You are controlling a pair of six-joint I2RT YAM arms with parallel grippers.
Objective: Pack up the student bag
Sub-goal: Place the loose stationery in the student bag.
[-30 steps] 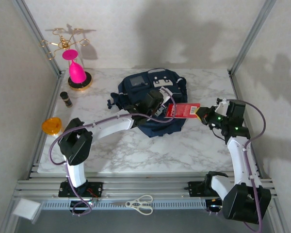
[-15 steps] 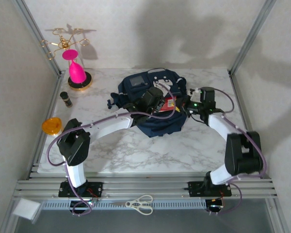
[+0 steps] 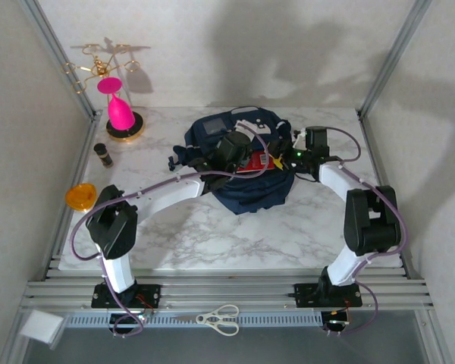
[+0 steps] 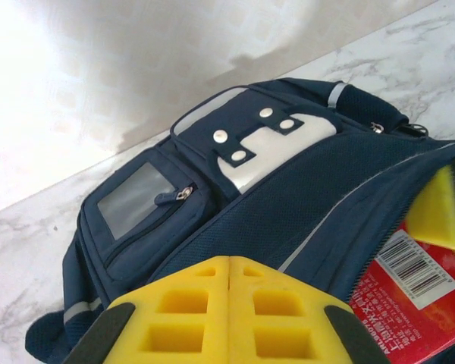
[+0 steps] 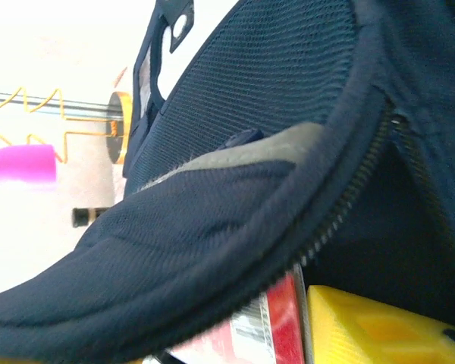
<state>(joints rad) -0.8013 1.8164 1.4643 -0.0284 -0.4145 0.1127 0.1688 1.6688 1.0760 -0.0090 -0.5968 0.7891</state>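
The large navy-blue fabric student bag (image 3: 250, 196) lies mid-frame on the marble worktop (image 3: 212, 235). A flat red barcoded packet (image 3: 254, 164) is partly inside its open mouth, already released. The right fingers (image 5: 364, 326) are partly open beside it; the left fingers (image 4: 182, 303) are together at the bag's edge. One second ago the packet hung outside, right of the bag.

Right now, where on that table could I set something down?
Bare marble: the near stretch between the two arms, in front of the student bag; also the far right corner. Crowded: the bag's mouth, where left gripper, right gripper and red packet meet, and by the pink cup.
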